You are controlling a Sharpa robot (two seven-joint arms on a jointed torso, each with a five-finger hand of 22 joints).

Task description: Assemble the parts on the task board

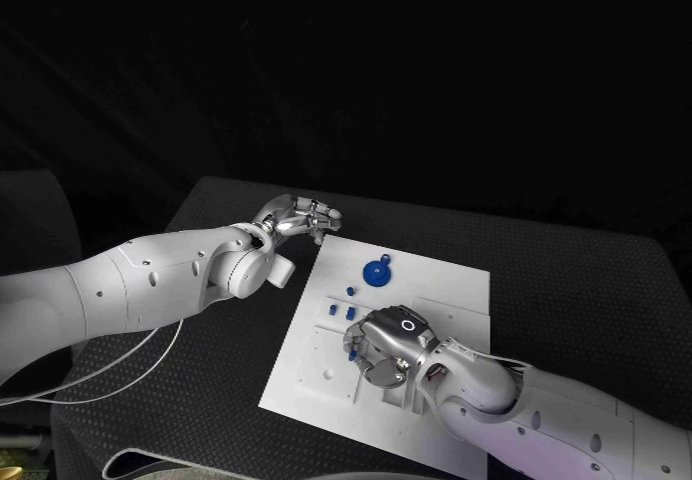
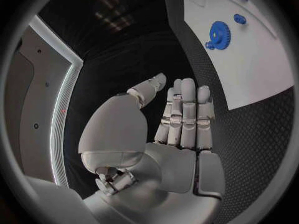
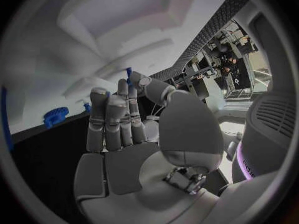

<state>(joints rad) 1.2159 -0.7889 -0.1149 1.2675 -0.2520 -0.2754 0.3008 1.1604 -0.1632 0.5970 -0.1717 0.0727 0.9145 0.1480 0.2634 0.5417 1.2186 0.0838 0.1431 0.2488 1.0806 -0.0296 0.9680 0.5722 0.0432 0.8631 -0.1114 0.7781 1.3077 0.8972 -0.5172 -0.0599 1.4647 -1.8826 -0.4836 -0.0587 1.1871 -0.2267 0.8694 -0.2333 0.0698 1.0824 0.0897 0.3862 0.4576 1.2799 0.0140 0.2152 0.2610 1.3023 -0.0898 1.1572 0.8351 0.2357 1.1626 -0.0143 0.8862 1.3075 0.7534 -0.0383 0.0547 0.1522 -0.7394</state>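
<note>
Blue against white — the parts sat on the task board [image 1: 433, 280] in the middle of the black table [image 1: 577, 270]: a gear [image 1: 375, 273] toward the board's far side and a few small pegs [image 1: 340, 313] nearer its left edge. The right hand [image 1: 387, 345] lay over the board's middle, just beside those pegs. Its wrist view showed a small blue piece [image 3: 129, 73] pinched at the tips of the thumb and a finger, the other fingers standing straight and close together.

The left hand [image 1: 299, 218] hovered off the board's far left corner, over bare table. It held nothing; its fingers were extended side by side, the thumb a little apart.

The step in hand looked like placing a picked-up peg into the board. The next move would call for lining the piece upright over its seat — which seat I could not tell — and lowering it squarely, since a tilted peg could jam or slip from so light a pinch.
</note>
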